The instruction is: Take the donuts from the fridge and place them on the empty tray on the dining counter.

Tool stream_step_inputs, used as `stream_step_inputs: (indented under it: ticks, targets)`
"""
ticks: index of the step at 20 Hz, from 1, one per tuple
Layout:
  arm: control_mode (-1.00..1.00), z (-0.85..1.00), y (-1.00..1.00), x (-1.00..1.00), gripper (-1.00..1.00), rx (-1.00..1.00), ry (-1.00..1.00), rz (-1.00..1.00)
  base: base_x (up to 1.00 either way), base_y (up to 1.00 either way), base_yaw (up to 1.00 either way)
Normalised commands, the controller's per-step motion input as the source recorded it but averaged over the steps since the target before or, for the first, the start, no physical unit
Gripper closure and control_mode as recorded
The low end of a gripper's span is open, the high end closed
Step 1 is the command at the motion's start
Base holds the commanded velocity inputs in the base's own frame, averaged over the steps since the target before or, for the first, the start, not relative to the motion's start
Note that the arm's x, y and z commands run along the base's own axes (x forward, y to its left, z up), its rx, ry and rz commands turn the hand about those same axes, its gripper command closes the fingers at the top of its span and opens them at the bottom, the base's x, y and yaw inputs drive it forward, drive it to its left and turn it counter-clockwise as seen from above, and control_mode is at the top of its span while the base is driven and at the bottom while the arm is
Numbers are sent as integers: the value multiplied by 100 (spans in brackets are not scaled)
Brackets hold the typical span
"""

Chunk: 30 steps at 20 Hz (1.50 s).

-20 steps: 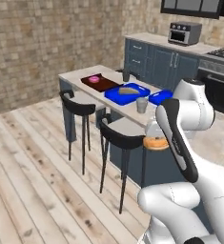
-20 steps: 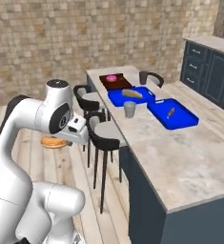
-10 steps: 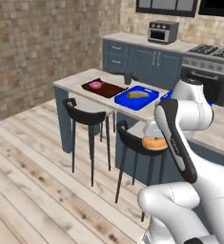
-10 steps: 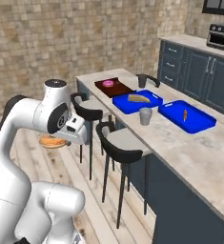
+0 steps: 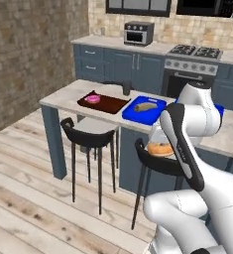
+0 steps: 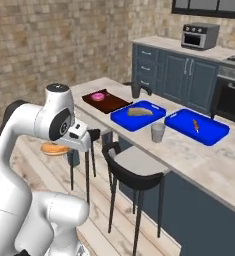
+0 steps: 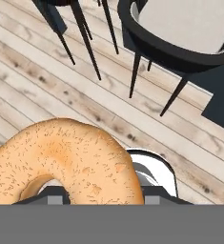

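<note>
**One donut down, the second riding in on the gripper**

The orange-tan donut sits right in front of the hand camera, a big speckled ring hanging over the wooden floor, and the gripper is clamped on it, with the dark tips peeking out just under its lower edge. From the base cameras the same donut shows tucked low beside the robot's forearm, held out in the air beside the stools and short of the tabletop.

The pink donut is already lying in the brown tray, towards the tray's far-left end, so half the job looks finished. The tray sits at the left end of the dining counter, with a blue tray holding a loaf-like item just beside it, a second blue tray further along, and a grey cup near the front edge.

Two black stools stand between the robot and the tabletop, and the arm carries its load well above seat height.

What appears to be left is to lift the speckled donut up over the counter edge, get it across to the brown tray's free area next to the pink one, and let go. The blue trays are close neighbours, so picking the right one will matter.
</note>
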Motion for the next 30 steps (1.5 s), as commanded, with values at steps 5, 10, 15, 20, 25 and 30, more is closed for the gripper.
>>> stream_step_inputs:
  ticks: [5, 10, 15, 20, 25, 30]
  targets:
    - [100, 0, 0, 0, 100, 0, 0, 0, 32, 84, -39]
    - [100, 0, 0, 0, 100, 0, 0, 0, 29, 83, -37]
    - [100, 0, 0, 0, 100, 0, 0, 0, 31, 78, -37]
    - [100, 0, 0, 0, 100, 0, 0, 0, 47, 48, -32]
    - [100, 0, 0, 0, 100, 0, 0, 0, 56, 45, -31]
    - [100, 0, 0, 0, 100, 0, 0, 0, 70, 51, -29]
